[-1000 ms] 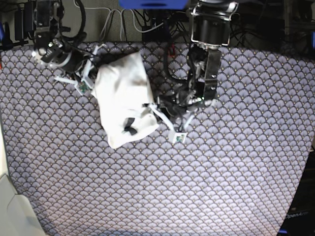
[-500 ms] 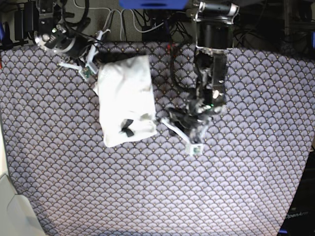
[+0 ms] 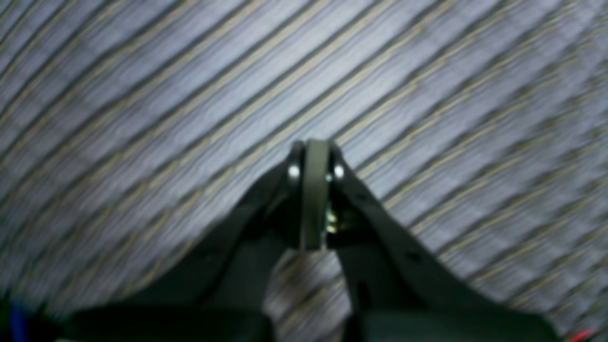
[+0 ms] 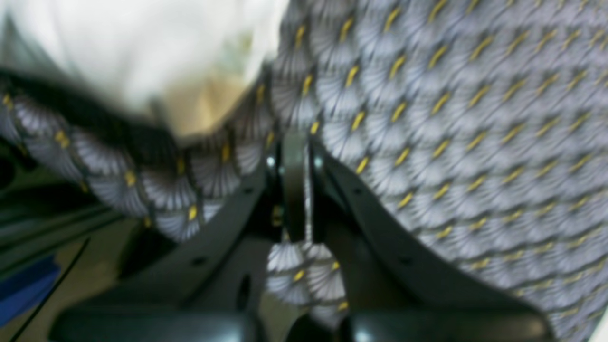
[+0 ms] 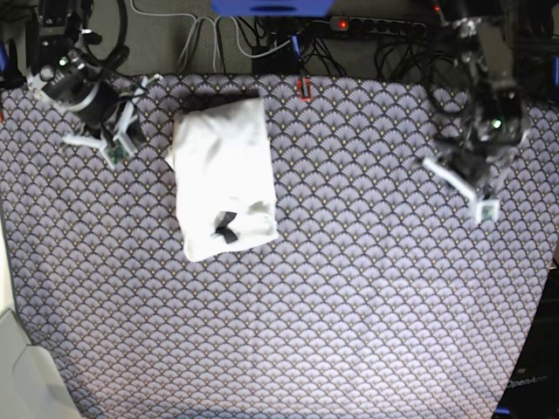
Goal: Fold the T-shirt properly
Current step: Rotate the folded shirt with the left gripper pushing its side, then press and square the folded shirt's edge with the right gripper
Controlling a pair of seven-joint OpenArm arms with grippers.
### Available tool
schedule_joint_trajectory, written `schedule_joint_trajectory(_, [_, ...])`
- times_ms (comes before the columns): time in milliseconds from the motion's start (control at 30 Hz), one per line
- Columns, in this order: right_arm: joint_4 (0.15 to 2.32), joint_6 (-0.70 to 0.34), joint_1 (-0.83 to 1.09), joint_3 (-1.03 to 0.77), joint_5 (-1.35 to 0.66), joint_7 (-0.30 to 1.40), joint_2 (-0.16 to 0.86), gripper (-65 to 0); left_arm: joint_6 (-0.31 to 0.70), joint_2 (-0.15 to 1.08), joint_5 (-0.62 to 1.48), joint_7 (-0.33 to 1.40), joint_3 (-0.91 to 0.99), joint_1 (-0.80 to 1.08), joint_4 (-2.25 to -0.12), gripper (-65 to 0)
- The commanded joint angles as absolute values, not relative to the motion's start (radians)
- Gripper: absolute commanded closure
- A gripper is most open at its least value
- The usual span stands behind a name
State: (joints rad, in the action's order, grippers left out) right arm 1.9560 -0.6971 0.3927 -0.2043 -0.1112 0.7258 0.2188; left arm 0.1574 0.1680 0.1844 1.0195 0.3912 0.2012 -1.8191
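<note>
The T-shirt (image 5: 224, 175) lies folded into a white upright rectangle at the table's back left, plain side up, with a small black tag near its lower edge. A blurred white corner of the T-shirt (image 4: 142, 52) shows at the top left of the right wrist view. My right gripper (image 5: 116, 148) is shut and empty, hovering left of the shirt and apart from it; its pads (image 4: 294, 185) press together. My left gripper (image 5: 483, 209) hangs far right over bare cloth, shut on nothing, pads (image 3: 314, 190) closed.
A patterned grey-purple tablecloth (image 5: 349, 305) covers the whole table. Cables and a power strip (image 5: 376, 26) run along the back edge. A pale box corner (image 5: 22, 375) sits at the front left.
Both arms have let go and pulled away from the shirt: the left arm swung from its right edge to the far right, the right arm drew back left. The shirt now lies squarer.
</note>
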Motion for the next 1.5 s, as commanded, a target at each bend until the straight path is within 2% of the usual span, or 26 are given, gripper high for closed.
schedule_joint_trajectory(0, [1.989,-0.698,0.372,-0.194,-0.128,0.704,0.225,0.0,0.165,0.177,0.199,1.003,0.412,0.237,-1.871,-0.3])
schedule_joint_trajectory(233, [1.988,-0.698,0.214,-0.033,-0.128,0.799,0.217,0.0,0.168,0.173,0.2,0.995,0.524,0.489,-1.974,-0.3])
schedule_joint_trajectory(400, [1.966,-0.698,0.093,0.082,-0.128,0.854,0.183,0.0,0.168,0.171,0.2,0.993,0.526,0.576,-1.975,-0.3])
schedule_joint_trajectory(600, [1.808,-0.698,-0.027,0.159,-0.127,0.842,0.176,0.0,0.168,0.143,0.2,0.992,0.579,0.638,-1.98,-0.3])
schedule_joint_trajectory(867, [1.512,-0.698,-0.174,0.2,-0.127,0.711,0.151,0.0,0.17,0.14,0.2,0.992,0.685,0.662,-1.977,-0.3])
schedule_joint_trajectory(1133, [1.218,-0.698,-0.32,0.2,-0.127,0.581,0.12,0.0,0.17,0.14,0.199,0.992,0.694,0.682,-1.974,-0.3])
schedule_joint_trajectory(1267, [1.075,-0.698,-0.392,0.259,-0.127,0.515,0.102,0.0,0.17,0.14,0.191,0.992,0.694,0.687,-1.974,-0.3])
schedule_joint_trajectory(1467, [1.038,-0.698,-0.432,0.318,-0.127,0.498,0.101,0.0,0.17,0.142,0.191,0.992,0.696,0.7,-1.974,-0.3])
